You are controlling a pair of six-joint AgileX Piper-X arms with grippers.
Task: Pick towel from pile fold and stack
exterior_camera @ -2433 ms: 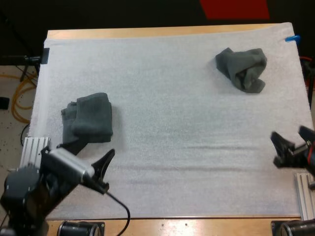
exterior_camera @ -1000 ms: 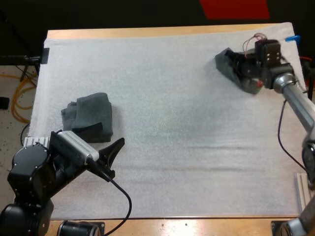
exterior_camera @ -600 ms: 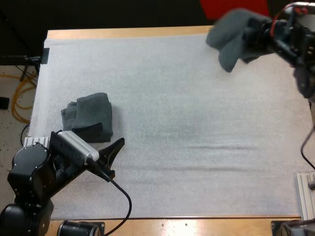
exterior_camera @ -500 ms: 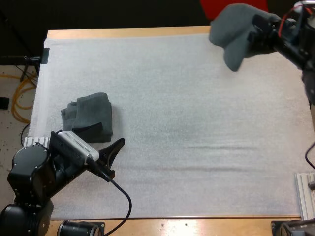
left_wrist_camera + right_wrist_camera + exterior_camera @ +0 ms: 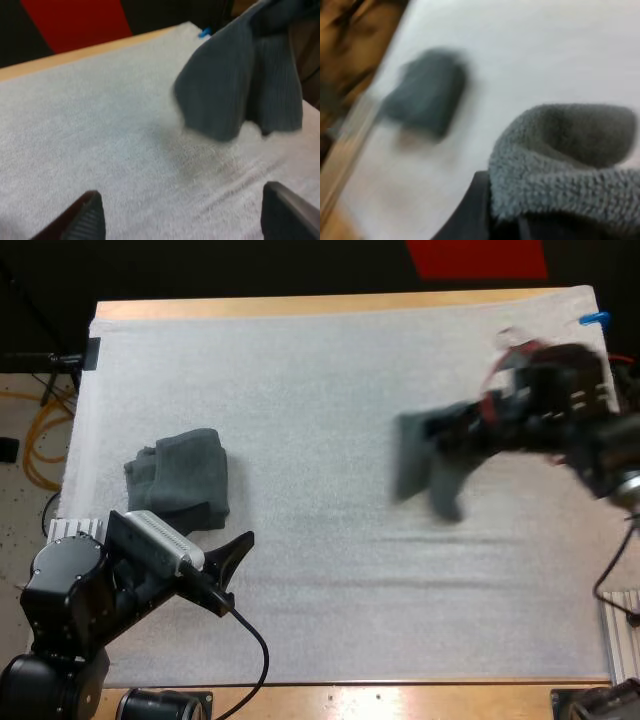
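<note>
towel point(image 5: 422, 458) hangs over white mat point(image 5: 320, 380), grasped by right pincer point(image 5: 472, 430); left pincer point(image 5: 215, 528) released.

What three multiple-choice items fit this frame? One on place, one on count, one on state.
1. Where is the folded towel?
A. On the mat, beside the left gripper
B. At the mat's far right corner
C. Off the mat, on bare wood

2. How many towels are there?
A. One
B. Two
C. Three

3. What state is the second towel in?
A. Crumpled on the mat
B. Spread flat on the mat
C. Hanging from the right gripper

Key:
1 A: the high view shows it lying on the mat by the left gripper, which is open.
2 B: one is folded and one is hanging.
3 C: the right gripper is shut on it, and it droops over the mat's middle.
</note>
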